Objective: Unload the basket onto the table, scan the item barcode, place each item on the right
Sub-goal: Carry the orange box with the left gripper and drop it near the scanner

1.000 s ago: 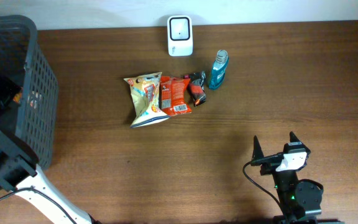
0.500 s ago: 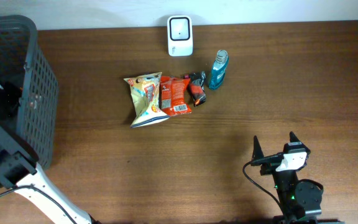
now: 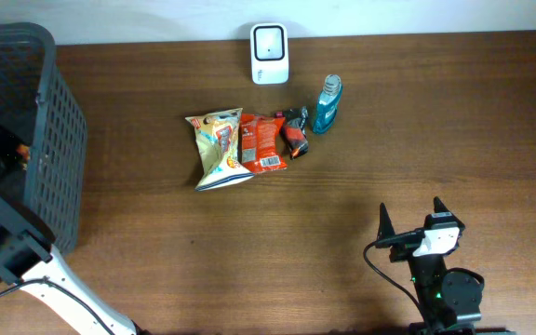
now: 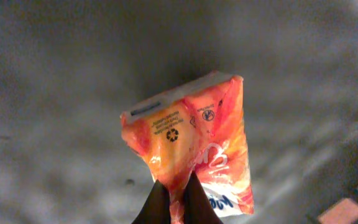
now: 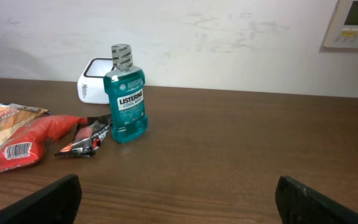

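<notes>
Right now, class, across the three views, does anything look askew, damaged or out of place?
Only the orange packet: the left gripper pinches its lower edge, so the wrapper is creased and tilted. On the table the mouthwash bottle stands upright and nothing has spilled.

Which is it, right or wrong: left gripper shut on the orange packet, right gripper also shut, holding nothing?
Wrong on one point. The right gripper is open, not shut: the right wrist view shows its fingers far apart at the frame's lower corners, with nothing between them. The rest holds: the left gripper is shut on the orange packet.
</notes>
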Available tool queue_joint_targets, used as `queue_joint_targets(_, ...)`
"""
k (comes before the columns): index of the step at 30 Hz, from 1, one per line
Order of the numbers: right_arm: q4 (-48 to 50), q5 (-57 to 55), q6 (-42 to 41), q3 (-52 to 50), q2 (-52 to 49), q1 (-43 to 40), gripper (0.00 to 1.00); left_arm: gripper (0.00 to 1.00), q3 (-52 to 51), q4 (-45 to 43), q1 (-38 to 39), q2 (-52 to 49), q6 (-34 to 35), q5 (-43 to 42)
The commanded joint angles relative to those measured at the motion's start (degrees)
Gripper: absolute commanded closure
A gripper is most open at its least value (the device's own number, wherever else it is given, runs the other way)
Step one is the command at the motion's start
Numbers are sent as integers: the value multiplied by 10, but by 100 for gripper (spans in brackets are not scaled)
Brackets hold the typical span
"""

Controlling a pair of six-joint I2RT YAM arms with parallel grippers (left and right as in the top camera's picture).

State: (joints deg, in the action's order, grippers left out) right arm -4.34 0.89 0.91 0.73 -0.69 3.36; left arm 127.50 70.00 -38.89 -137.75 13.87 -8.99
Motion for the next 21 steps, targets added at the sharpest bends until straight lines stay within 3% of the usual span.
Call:
queue_joint_targets(1,-2,-3,2,-4,3,-4,1,100,69,8,-2,60,-5,13)
queue_joint_targets(6,-2,-3,2,-4,3,-4,1,100,121,8,-3,137,-2,3)
queue_joint_targets(15,-2,-3,2,-4,3,-4,2,100,128,-5,1,282,72,-125)
queue_joint_targets(21,-2,-3,2,-4,3,-4,2,100,127,96,68,319,56,-179)
